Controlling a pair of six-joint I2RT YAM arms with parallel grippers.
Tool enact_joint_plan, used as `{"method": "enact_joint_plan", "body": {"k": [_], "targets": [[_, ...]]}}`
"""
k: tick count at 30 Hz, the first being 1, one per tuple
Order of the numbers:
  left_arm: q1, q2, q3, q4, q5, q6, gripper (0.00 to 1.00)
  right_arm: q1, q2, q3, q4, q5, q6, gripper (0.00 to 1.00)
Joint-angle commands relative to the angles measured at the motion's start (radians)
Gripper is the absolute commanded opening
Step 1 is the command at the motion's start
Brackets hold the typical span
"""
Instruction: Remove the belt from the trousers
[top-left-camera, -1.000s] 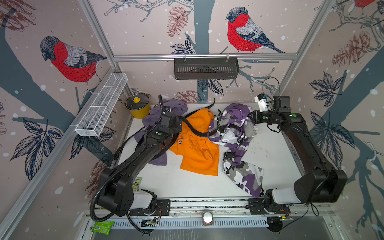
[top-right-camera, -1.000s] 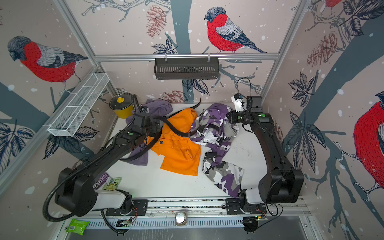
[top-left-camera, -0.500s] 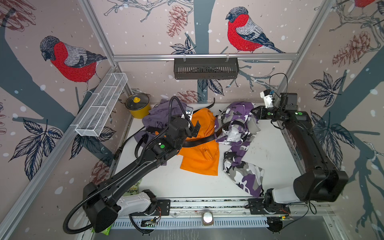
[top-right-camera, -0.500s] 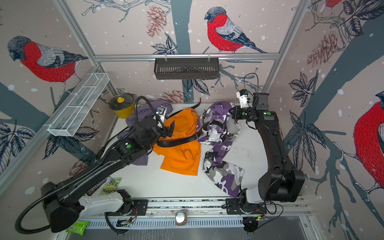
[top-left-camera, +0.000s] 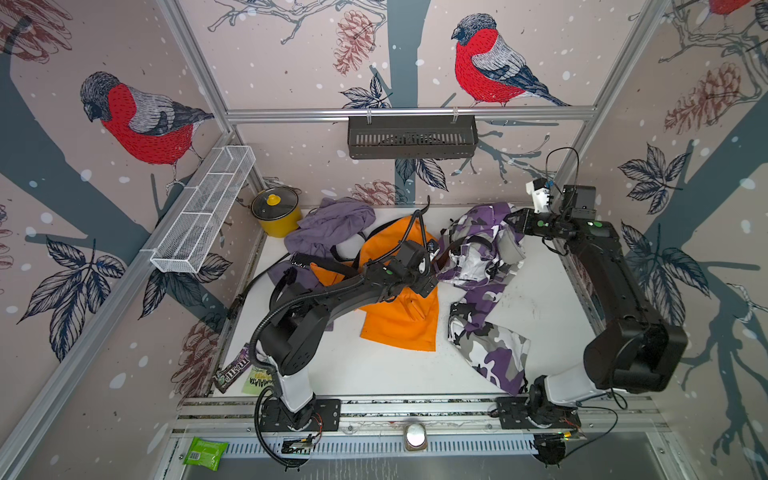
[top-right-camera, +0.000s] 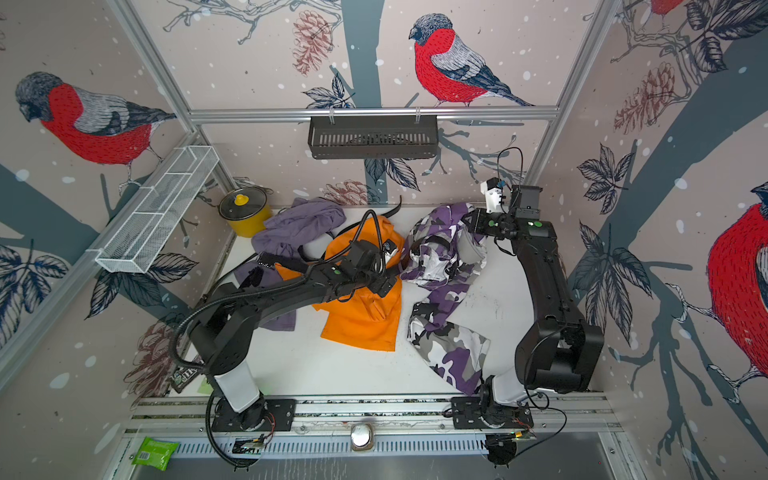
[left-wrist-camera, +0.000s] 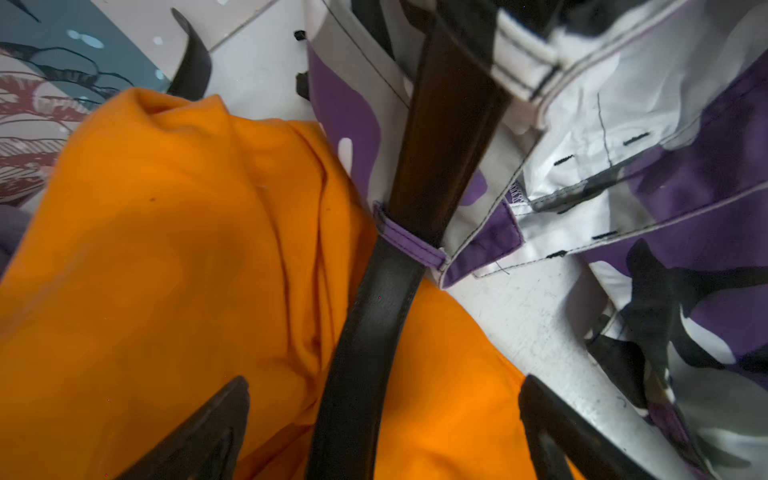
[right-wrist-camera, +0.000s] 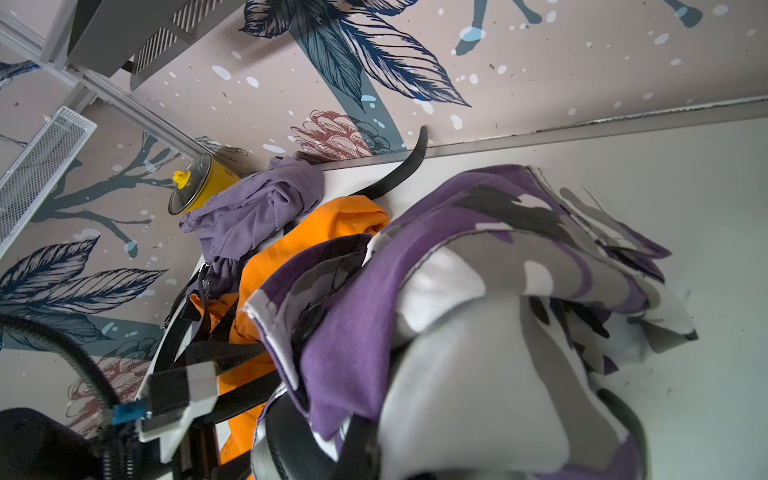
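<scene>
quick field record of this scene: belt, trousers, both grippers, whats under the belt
belt: black leather belt, threaded through a purple belt loop, its near stretch lying across the orange garment
trousers: purple camouflage trousers, crumpled, waist end at the right gripper
left gripper: open, fingers either side of the belt, not closed on it
right gripper: shut on the trousers' waist fabric
orange garment: beside the trousers, under the belt
task state: belt not yet out of the loop

A dark candy wrapper (top-left-camera: 232, 372) reads "m&m's". The lime packet (top-left-camera: 258, 381) just beside it shows the letters "ALATA"; its smaller print is illegible.
</scene>
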Motion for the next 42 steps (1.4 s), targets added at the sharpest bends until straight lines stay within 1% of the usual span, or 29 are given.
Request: {"method": "enact_joint_plan", "body": {"k": [1, 2, 3, 4, 5, 6, 8, 9, 10, 14, 17, 19, 20, 23, 25, 27, 29, 34, 38, 40, 42], "targets": [[-0.011, 0.084, 0.05, -0.017, -0.059, -0.021, 0.93, -0.006, 0.009, 0.002, 0.078, 0.027, 0.01, 0.03], [-0.011, 0.119, 0.068, -0.04, -0.095, -0.032, 0.89, -0.009, 0.01, 0.002, 0.074, 0.045, 0.01, 0.05], [-0.009, 0.146, 0.076, -0.054, -0.128, -0.045, 0.85, -0.01, 0.011, 0.005, 0.066, 0.069, 0.007, 0.13], [-0.005, 0.162, 0.074, -0.057, -0.14, -0.053, 0.81, -0.009, 0.011, 0.008, 0.051, 0.101, 0.0, 0.26], [0.003, 0.167, 0.062, -0.049, -0.13, -0.066, 0.77, -0.005, 0.009, 0.015, 0.029, 0.146, -0.013, 0.44], [0.013, 0.165, 0.043, -0.038, -0.108, -0.079, 0.74, 0.007, 0.004, 0.025, -0.006, 0.219, -0.032, 0.57], [0.035, 0.149, 0.009, -0.003, -0.062, -0.103, 0.67, 0.055, -0.019, 0.043, -0.065, 0.388, -0.075, 0.73], [0.046, 0.142, -0.005, 0.01, -0.04, -0.115, 0.64, 0.079, -0.037, 0.042, -0.088, 0.455, -0.084, 0.78], [0.054, 0.137, -0.012, 0.017, -0.034, -0.122, 0.63, 0.098, -0.052, 0.037, -0.104, 0.501, -0.087, 0.8], [0.064, 0.127, -0.019, 0.027, -0.019, -0.126, 0.61, 0.21, -0.162, -0.036, -0.148, 0.686, -0.088, 0.85], [0.068, 0.128, -0.011, 0.025, -0.003, -0.122, 0.6, 0.288, -0.257, -0.099, -0.176, 0.748, -0.075, 0.87], [0.07, 0.13, -0.006, 0.025, 0.001, -0.118, 0.59, 0.346, -0.318, -0.13, -0.196, 0.812, -0.058, 0.89], [0.074, 0.133, -0.003, 0.024, 0.007, -0.118, 0.59, 0.369, -0.344, -0.146, -0.206, 0.83, -0.054, 0.9], [0.083, 0.138, 0.005, 0.022, 0.021, -0.117, 0.59, 0.429, -0.401, -0.223, -0.183, 0.803, -0.068, 0.93], [0.087, 0.141, 0.012, 0.019, 0.021, -0.116, 0.59, 0.452, -0.392, -0.284, -0.187, 0.787, -0.062, 0.94], [0.089, 0.14, 0.014, 0.018, 0.022, -0.115, 0.59, 0.482, -0.369, -0.343, -0.181, 0.825, -0.054, 0.96], [0.09, 0.137, 0.016, 0.015, 0.023, -0.117, 0.59, 0.505, -0.354, -0.382, -0.153, 0.894, -0.047, 0.99], [0.093, 0.132, 0.015, 0.013, 0.028, -0.12, 0.59, 0.514, -0.282, -0.428, -0.063, 1.061, -0.053, 0.99], [0.093, 0.13, 0.014, 0.014, 0.029, -0.129, 0.59, 0.511, -0.169, -0.45, -0.013, 1.118, -0.057, 0.99], [0.093, 0.13, 0.014, 0.016, 0.031, -0.131, 0.59, 0.511, -0.115, -0.465, 0.025, 1.183, -0.055, 0.99], [0.093, 0.129, 0.01, 0.02, 0.031, -0.134, 0.59, 0.512, -0.082, -0.487, 0.108, 1.264, -0.057, 1.0]]}}
